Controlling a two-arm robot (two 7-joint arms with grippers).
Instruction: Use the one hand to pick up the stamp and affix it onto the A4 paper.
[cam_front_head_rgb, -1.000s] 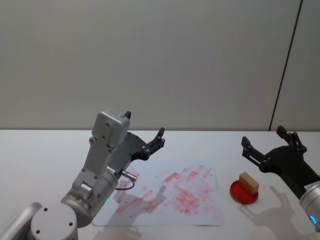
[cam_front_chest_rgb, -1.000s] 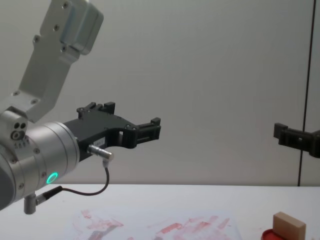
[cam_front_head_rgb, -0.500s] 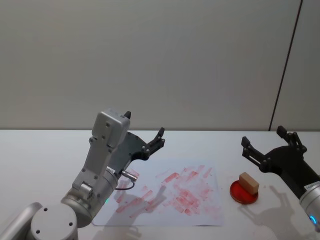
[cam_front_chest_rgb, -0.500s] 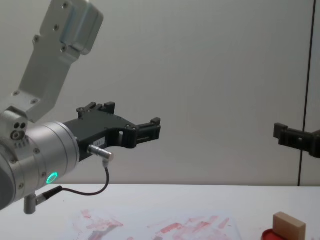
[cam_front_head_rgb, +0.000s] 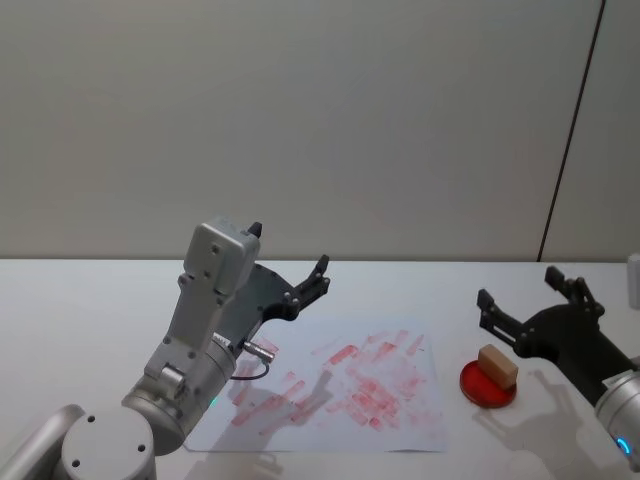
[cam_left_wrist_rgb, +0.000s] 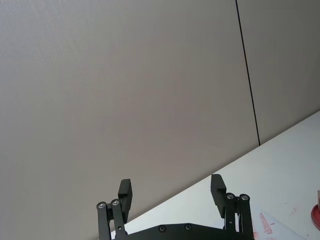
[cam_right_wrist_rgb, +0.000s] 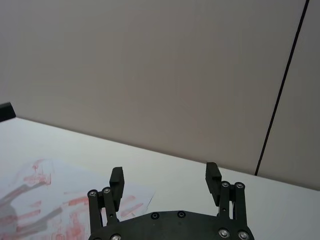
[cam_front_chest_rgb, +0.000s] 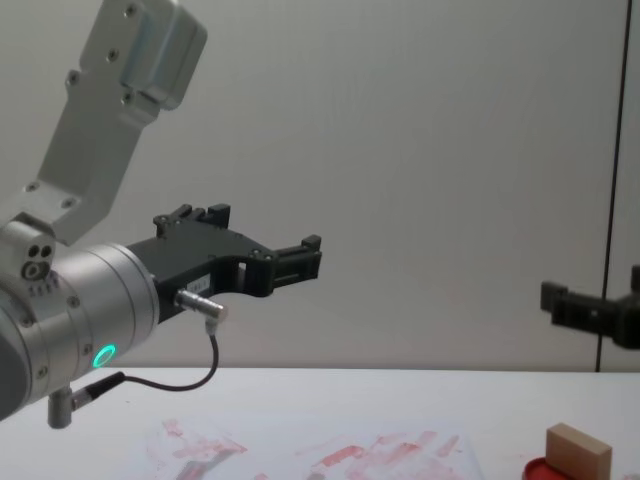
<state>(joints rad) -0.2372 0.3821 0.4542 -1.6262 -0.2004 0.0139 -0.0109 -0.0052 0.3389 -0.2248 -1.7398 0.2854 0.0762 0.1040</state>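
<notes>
head view, right end effector (cam_front_head_rgb: 517, 286) splayed, empty, above stamp (cam_front_head_rgb: 497, 365), left end effector (cam_front_head_rgb: 289, 247) splayed

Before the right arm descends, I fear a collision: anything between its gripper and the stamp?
Nothing visible. The right gripper hangs open above the stamp, which rests on the red ink pad. The left gripper is parked above the A4 paper.

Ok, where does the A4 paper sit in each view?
Head view: A4 paper lies flat, lower centre.
Chest view: A4 paper runs along the bottom edge.
Left wrist view: a red-marked corner past the left gripper.
Right wrist view: the smeared sheet beyond the right gripper.
Shared landmark: the dark wall seam.
</notes>
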